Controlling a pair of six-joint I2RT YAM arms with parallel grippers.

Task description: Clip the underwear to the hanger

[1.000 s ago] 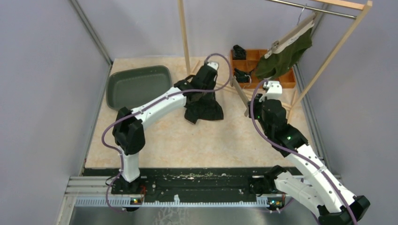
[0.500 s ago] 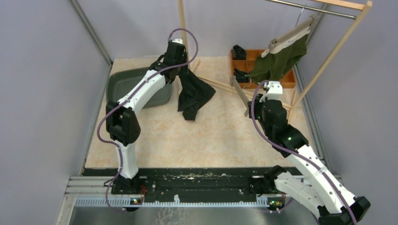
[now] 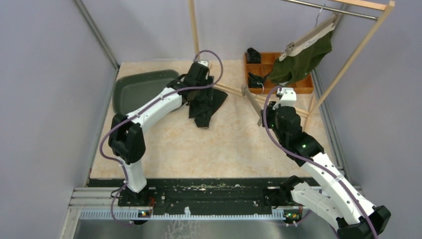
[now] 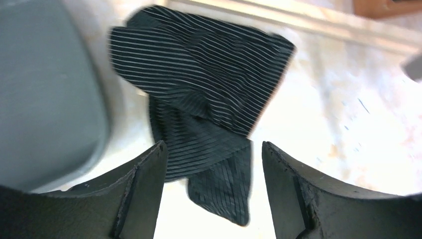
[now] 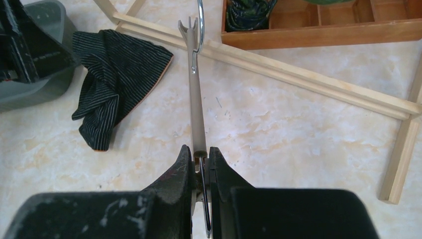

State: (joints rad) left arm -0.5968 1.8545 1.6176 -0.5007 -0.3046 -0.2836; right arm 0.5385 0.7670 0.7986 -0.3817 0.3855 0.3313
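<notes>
We see a beige marbled desk enclosed by grey walls. The underwear lies crumpled near the far edge, below the spread left jaws. The right jaws pinch the hanger, long axis toward the far edge, hook foremost.

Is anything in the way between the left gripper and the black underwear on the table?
Nothing visible. The open left gripper hangs directly over the underwear, with the grey tray off to one side.

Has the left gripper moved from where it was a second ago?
Yes. The left gripper now sits closer to the grey tray, farther from the wooden box.
</notes>
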